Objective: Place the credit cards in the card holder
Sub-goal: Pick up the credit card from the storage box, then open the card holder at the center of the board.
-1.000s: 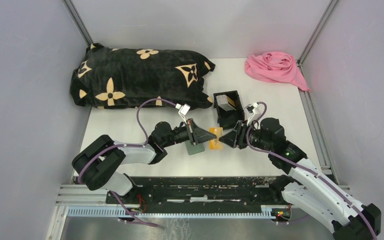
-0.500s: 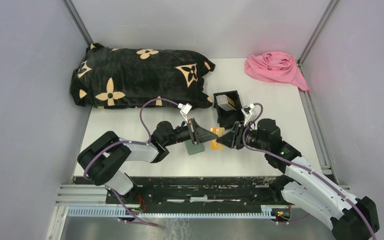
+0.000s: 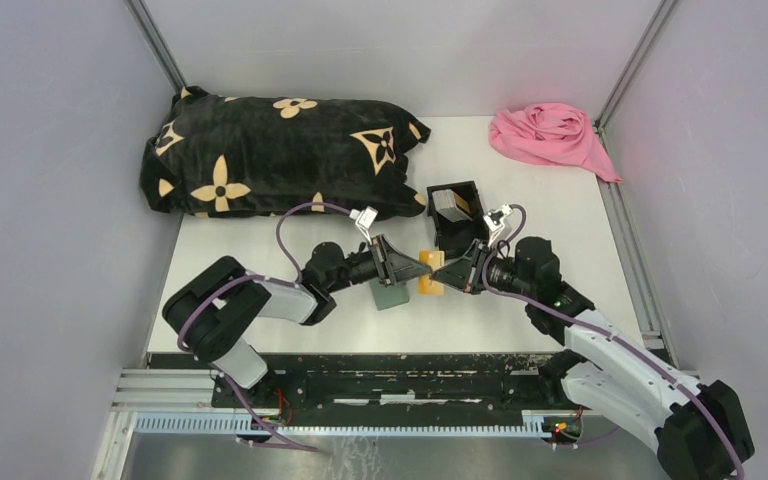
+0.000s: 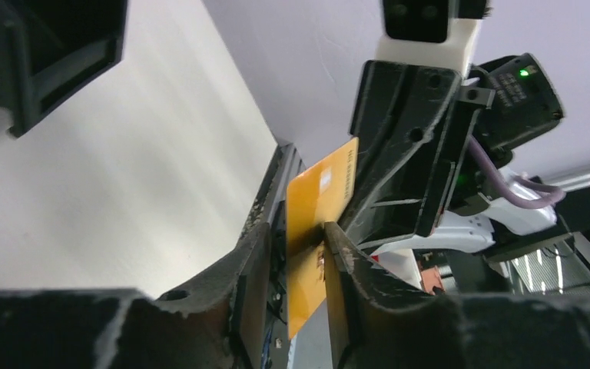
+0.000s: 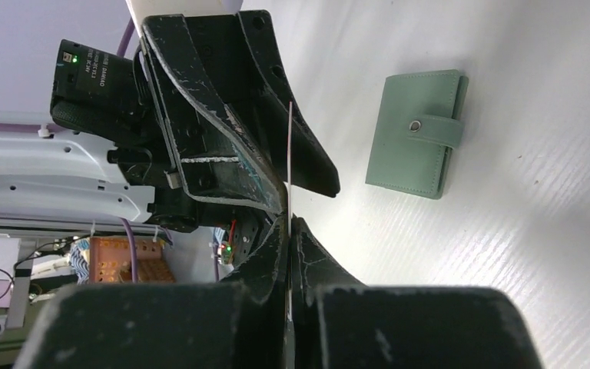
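Right claw [image 5: 288,221] pinches card [image 4: 319,192] edge; left claw [image 4: 298,232] parted.

An orange-yellow credit card [image 4: 315,207] is held roughly level in the air, clamped at one end by the right gripper [image 5: 290,224]. The sage-green card holder [image 5: 419,134] lies flat and closed, snap tab fastened, on the white table [image 5: 507,231] just beside it.

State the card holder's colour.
The card holder is sage green; right wrist view shows it best.
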